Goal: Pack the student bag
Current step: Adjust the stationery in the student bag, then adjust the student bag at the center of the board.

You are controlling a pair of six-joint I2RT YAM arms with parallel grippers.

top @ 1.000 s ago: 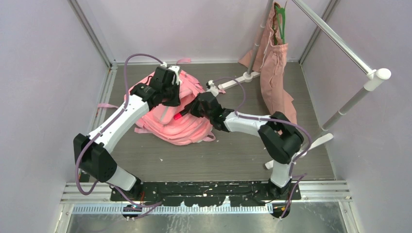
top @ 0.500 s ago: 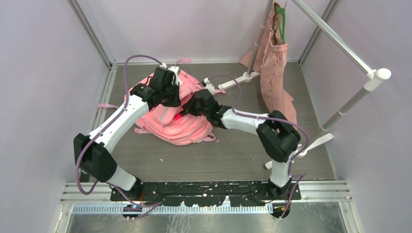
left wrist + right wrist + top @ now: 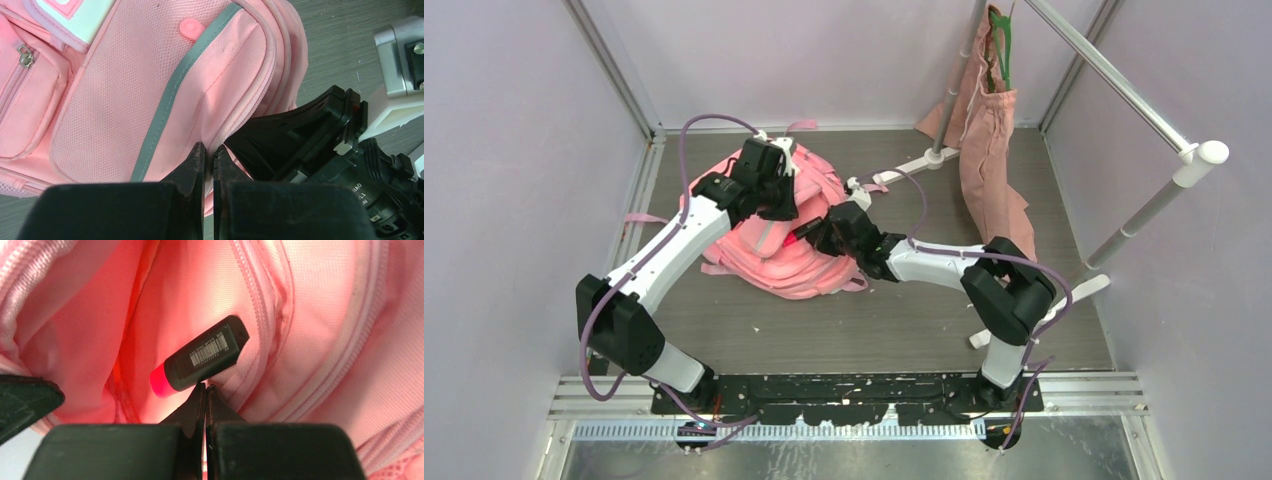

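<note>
The student bag, bright pink, lies on the dark table at the back left. It fills the left wrist view and the right wrist view. My left gripper is shut on the edge of the bag's opening, pinching the pink fabric. My right gripper is shut, with a dark stick with a red end at its tips, inside the open compartment. The stick's red end shows from above.
A dusty-pink drawstring sack hangs from a green hanger on a metal rail at the back right. The rail's white stand foot lies just behind the right arm. The right gripper's black body is close beside my left fingers.
My right gripper has moved only a little at the bag's opening with the red-ended stick. The left gripper has stayed in place on the bag's edge.
</note>
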